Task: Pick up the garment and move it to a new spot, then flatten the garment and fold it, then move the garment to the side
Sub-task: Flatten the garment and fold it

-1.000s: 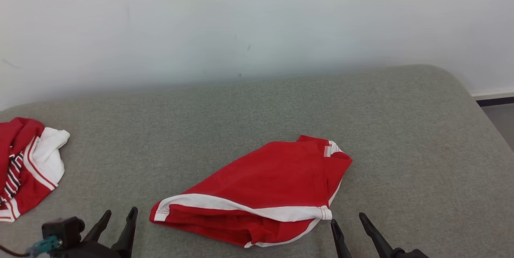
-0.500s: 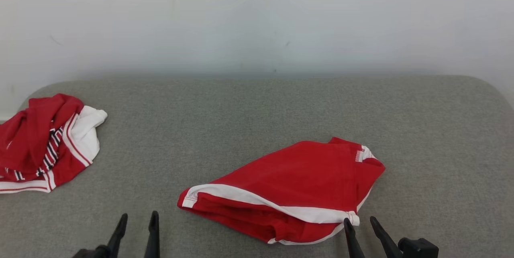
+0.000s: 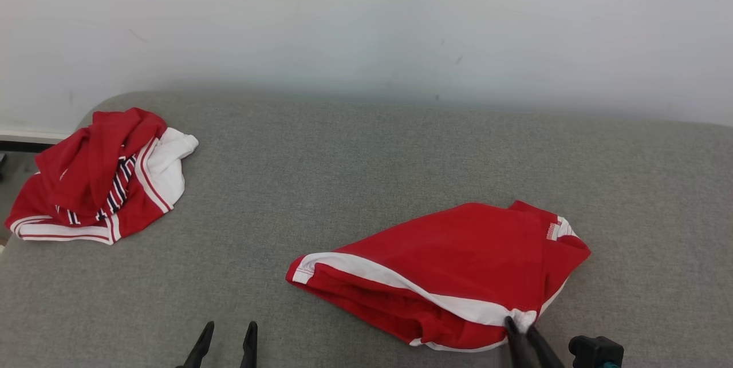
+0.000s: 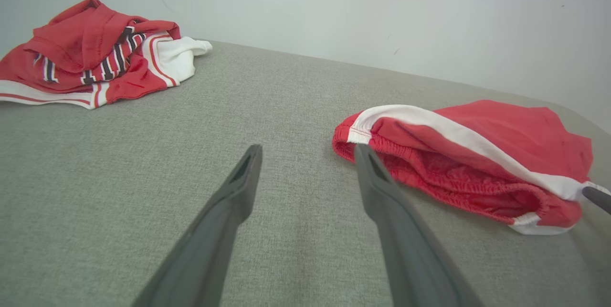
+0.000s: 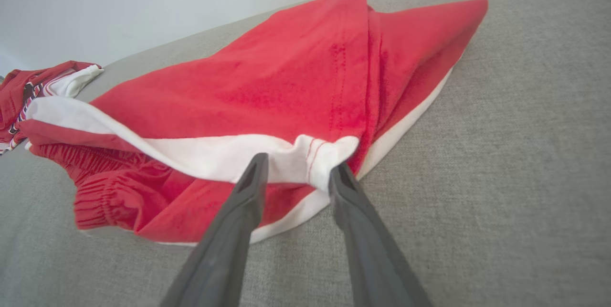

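- A plain pale wall (image 3: 366,13) is seen behind, with a grey woven padded surface (image 3: 343,173) running from it across the whole scene to the near edge.
- The garment (image 3: 458,259), red shorts with white side stripes, is laid loosely bunched on the near right part of the surface.
- Its elastic waistband (image 4: 429,178) is turned towards the near side and gapes open; one white stripe (image 3: 395,279) is draped along the near upper edge.
- A small white label patch (image 3: 552,232) is seen at the garment's far right end.
- A second garment (image 3: 97,179), red and white with dark striped trim, is heaped at the far left edge, well apart from the shorts.
- The right gripper (image 3: 520,325) is placed at the near right corner of the shorts.
- Its fingers are set partly apart, with the white hem corner (image 5: 315,154) bunched between the two tips. Cloth is touched on both sides, but the jaws are not closed down on it.
- The left gripper (image 3: 229,328) is held over bare surface at the near left, just left of the waistband end, clear of the cloth.
- Its fingers are spread wide and nothing is held.
- A dark fitting with a teal part (image 3: 595,351) is seen just right of the right gripper.
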Available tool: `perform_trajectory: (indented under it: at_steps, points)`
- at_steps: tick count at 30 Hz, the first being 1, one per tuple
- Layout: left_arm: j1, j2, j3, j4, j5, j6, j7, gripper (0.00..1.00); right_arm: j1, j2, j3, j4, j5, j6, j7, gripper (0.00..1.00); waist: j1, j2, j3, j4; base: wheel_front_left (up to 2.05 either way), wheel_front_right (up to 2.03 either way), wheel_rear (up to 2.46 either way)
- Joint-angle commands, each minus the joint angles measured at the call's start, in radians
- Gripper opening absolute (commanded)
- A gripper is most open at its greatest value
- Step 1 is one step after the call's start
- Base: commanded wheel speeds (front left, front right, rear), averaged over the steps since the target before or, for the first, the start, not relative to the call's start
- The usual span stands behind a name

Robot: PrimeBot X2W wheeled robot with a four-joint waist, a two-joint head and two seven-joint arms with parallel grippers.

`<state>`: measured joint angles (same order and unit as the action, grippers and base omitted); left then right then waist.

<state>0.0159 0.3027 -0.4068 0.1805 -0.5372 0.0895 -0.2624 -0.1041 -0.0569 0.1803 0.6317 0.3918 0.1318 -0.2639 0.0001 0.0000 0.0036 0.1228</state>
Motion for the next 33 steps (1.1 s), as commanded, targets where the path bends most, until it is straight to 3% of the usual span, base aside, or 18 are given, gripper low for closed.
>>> perform_trajectory:
  at_steps: [1, 10, 18, 27, 33]
  points:
    - [0.01, -0.005, 0.005, 0.006, 0.012, -0.002, -0.004, 1.0, -0.006, -0.007, 0.004, 0.002, 0.005, -0.002, 0.0, 0.0, -0.0001, 0.0, 0.001, 0.0, 0.0, 0.0, 0.0]
    - [0.01, -0.012, 0.009, 0.024, 0.008, -0.03, 0.0, 1.0, 0.022, -0.04, -0.061, -0.105, -0.041, -0.002, 0.0, 0.0, -0.0001, 0.0, 0.004, -0.055, 0.0, 0.0, 0.0]
    - [-0.021, -0.059, 0.001, -0.005, -0.117, -0.079, 0.113, 1.0, 0.053, -0.065, -0.069, -0.163, -0.089, -0.002, 0.0, 0.0, -0.0001, 0.0, 0.009, -0.097, 0.0, 0.0, 0.0]
    - [0.019, -0.051, -0.017, -0.077, -0.205, -0.051, 0.3, 1.0, 0.047, -0.054, -0.07, -0.17, -0.111, -0.002, 0.0, 0.0, -0.0001, 0.0, 0.023, -0.119, 0.0, 0.0, 0.0]
    - [0.029, -0.051, -0.02, -0.074, -0.231, -0.034, 0.346, 1.0, 0.045, -0.052, -0.066, -0.173, -0.116, -0.002, 0.0, 0.0, -0.0001, 0.0, 0.02, -0.122, 0.0, 0.0, 0.0]
